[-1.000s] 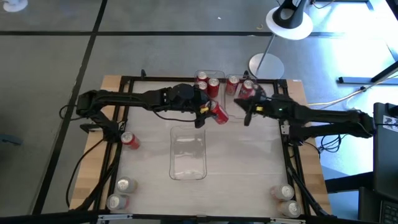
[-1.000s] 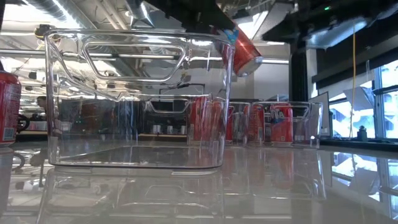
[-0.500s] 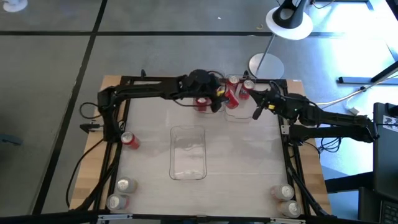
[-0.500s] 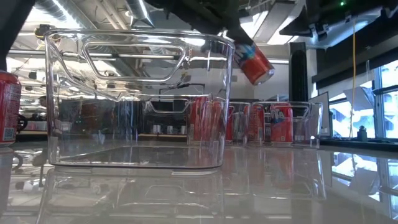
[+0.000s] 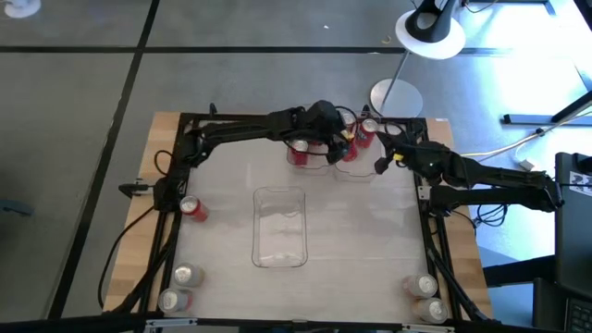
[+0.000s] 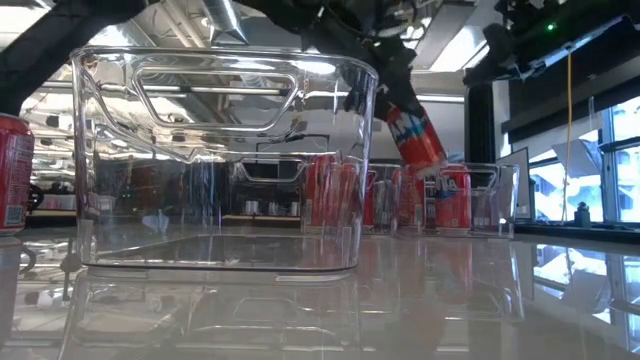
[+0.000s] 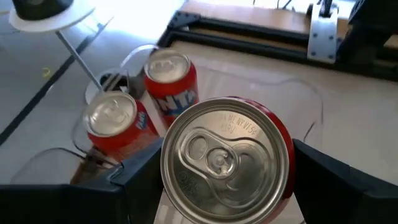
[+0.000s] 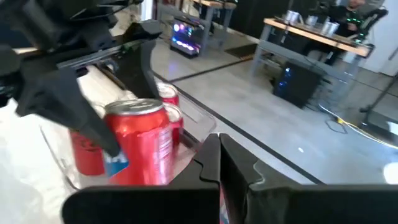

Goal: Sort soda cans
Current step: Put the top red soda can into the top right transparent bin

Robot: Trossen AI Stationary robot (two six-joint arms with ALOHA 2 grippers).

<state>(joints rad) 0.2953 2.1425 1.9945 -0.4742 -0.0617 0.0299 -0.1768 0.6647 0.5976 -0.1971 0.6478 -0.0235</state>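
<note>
My left gripper (image 5: 339, 142) reaches to the far bins and is shut on a red soda can (image 7: 227, 158) above the far right clear bin (image 5: 359, 159). Two red cans (image 7: 171, 81) (image 7: 115, 124) stand in that bin under it. The far left bin (image 5: 303, 155) holds more red cans. My right gripper (image 5: 382, 164) hovers shut just right of the far right bin and touches nothing. In the right wrist view the held can (image 8: 140, 146) shows left of centre. My left gripper pinches the red can between its two fingers (image 7: 140, 180), one on each side of the can's wall just under the silver top (image 7: 287, 149). It comes slanting down from the table's left. The can (image 6: 415, 130) is lifted clear and tilted, its lower end near the bin's rim.
An empty clear bin (image 5: 279, 227) stands at the table's middle. A red can (image 5: 192, 209) stands near the left edge. Two cans (image 5: 185, 275) (image 5: 171, 299) stand at the near left corner, two more (image 5: 424, 287) (image 5: 430, 310) at the near right. A lamp base (image 5: 396, 95) sits beyond the far edge.
My left gripper has carried the red can from over the table's middle toward the far edge and to the right, over the far right bin, and has come down; the can stays tilted. My right gripper has drawn back a little toward the right.
</note>
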